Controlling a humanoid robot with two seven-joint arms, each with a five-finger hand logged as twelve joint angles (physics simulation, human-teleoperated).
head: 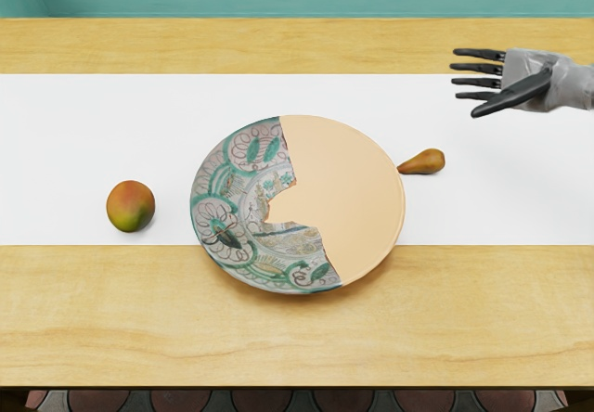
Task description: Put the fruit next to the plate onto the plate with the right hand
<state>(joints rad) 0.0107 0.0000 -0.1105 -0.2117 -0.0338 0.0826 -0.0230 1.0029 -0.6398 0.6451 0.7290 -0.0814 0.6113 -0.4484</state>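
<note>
far right, right hand [520, 80], fingers apart, empty; pear [422, 161] at right rim of plate [345, 189]; mango [130, 206] well left.

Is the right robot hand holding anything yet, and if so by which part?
Nothing is held. The right robot hand is open, fingers spread, apart from the small brown pear lying beside the round patterned ceramic plate.

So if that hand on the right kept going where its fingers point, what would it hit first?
Probably nothing. The open right hand points left, and that line over the table looks free, passing beyond the pear and plate. Its height is unclear.
</note>
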